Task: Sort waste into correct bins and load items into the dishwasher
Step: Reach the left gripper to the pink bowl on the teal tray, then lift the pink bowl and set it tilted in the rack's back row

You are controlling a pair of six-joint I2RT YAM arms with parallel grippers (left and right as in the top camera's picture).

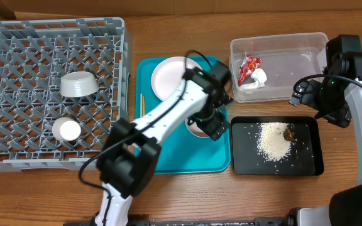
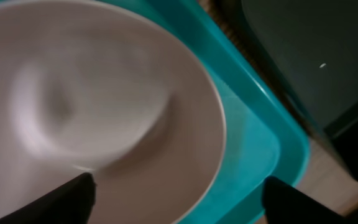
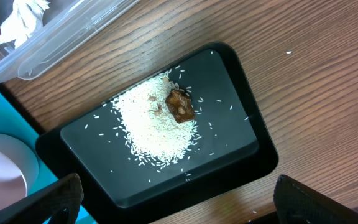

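Observation:
My left gripper (image 1: 210, 120) is open low over a small bowl (image 1: 196, 129) on the teal tray (image 1: 187, 157). In the left wrist view the bowl (image 2: 92, 106) fills the left of the frame, and its rim lies between the open fingers (image 2: 179, 205). A white plate (image 1: 170, 76) and chopsticks (image 1: 141, 105) also lie on the teal tray. The dish rack (image 1: 17, 69) holds a grey bowl (image 1: 78, 85) and a small dish (image 1: 66, 130). The clear tub (image 1: 294, 50) holds the red wrapper (image 1: 249, 66) and tissue (image 1: 257, 78). The black tray (image 1: 307, 160) holds rice (image 1: 273, 140) and the brown scrap (image 1: 288, 134). My right gripper (image 1: 301, 94) is open and empty above the black tray (image 3: 229, 168).
The right wrist view shows the rice (image 3: 154, 124), the scrap (image 3: 179, 104), the clear tub's corner (image 3: 73, 37) and the teal tray's edge (image 3: 8, 106). The tub and black tray stand close together at the right. Bare wooden table lies along the front.

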